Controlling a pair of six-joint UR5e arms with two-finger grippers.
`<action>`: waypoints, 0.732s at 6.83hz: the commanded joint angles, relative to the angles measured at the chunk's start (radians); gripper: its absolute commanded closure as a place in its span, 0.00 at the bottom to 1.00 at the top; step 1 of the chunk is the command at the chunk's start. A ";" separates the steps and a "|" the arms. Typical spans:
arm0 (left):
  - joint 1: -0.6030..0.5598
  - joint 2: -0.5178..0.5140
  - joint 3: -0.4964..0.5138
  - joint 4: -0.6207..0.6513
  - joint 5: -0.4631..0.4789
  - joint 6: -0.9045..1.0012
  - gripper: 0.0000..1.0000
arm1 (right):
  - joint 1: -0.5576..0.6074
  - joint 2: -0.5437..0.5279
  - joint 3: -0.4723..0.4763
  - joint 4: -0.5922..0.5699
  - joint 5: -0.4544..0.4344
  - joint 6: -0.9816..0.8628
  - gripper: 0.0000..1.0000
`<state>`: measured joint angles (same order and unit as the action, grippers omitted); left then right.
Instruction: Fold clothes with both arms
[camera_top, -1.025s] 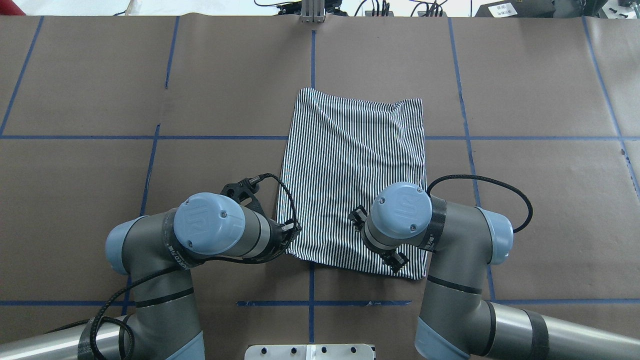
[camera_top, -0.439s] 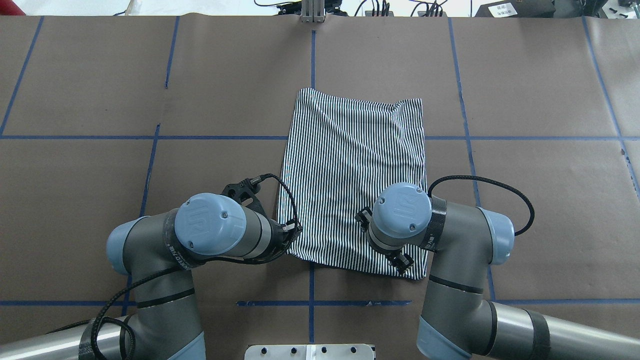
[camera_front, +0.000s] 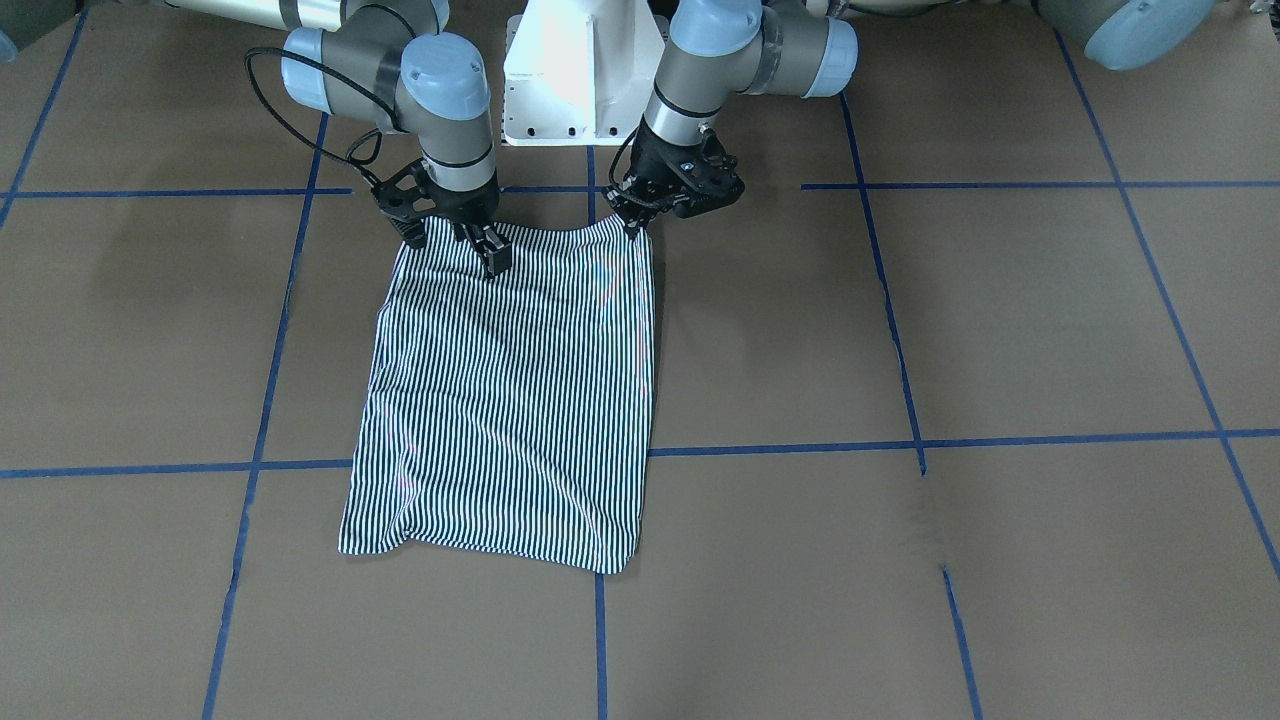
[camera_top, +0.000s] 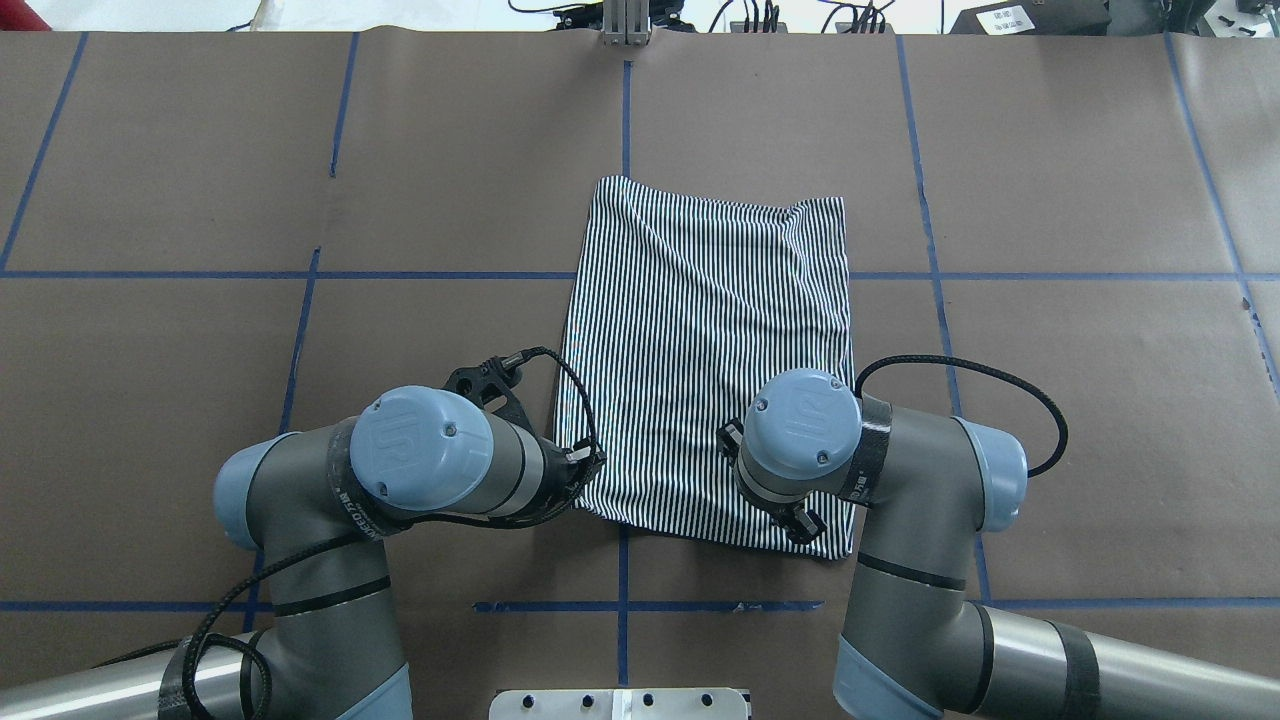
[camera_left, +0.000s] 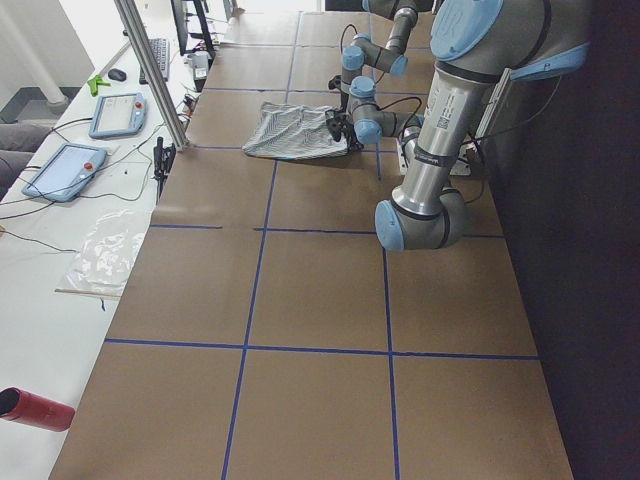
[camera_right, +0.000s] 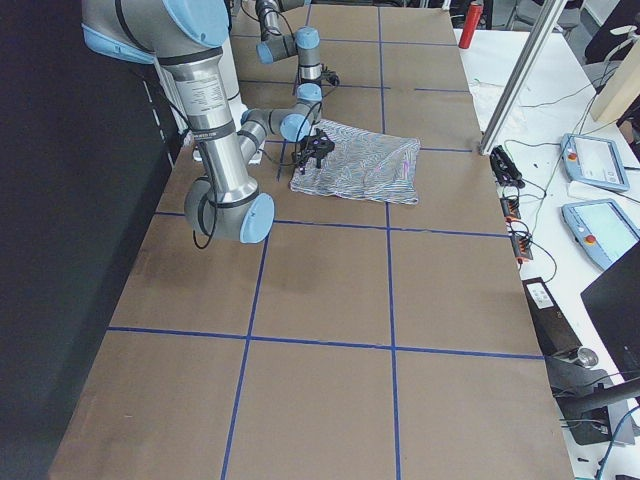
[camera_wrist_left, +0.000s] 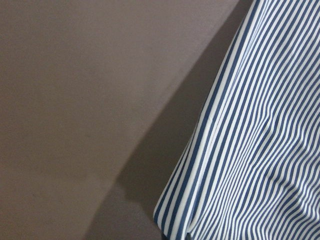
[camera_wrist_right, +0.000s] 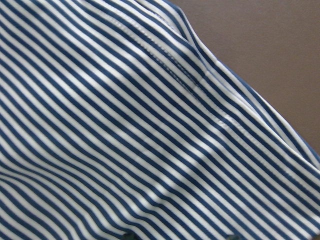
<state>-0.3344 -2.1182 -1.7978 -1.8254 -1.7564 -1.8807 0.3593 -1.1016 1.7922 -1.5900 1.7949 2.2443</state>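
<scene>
Left gripper clamped on striped shirt (camera_front: 510, 400) at corner, right gripper (camera_front: 495, 256) still open inboard (edge raised)

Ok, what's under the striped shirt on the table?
Only the brown paper-covered table shows around the folded navy-and-white striped shirt. Anything beneath it is covered.

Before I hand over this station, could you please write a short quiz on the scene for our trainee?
1. True or false: the striped shirt lies fully spread, collar and sleeves showing.
2. The left gripper and the right gripper are at which shirt edge? A) nearest the white pedestal B) farthest from it C) opposite side edges
3. Which gripper is right at a corner of the shirt?
Key: 1 false; 2 A; 3 the left gripper.
</scene>
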 joint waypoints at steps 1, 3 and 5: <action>0.000 -0.002 0.000 0.000 0.000 0.000 1.00 | -0.003 0.000 0.003 -0.001 -0.002 0.001 1.00; 0.000 -0.002 0.002 0.000 0.000 0.000 1.00 | -0.003 -0.003 0.004 -0.002 -0.002 0.001 0.75; 0.000 -0.002 0.003 -0.002 0.003 0.000 1.00 | -0.003 -0.004 0.004 -0.002 -0.003 0.000 0.00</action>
<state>-0.3344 -2.1199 -1.7960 -1.8263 -1.7551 -1.8798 0.3559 -1.1053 1.7963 -1.5922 1.7922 2.2455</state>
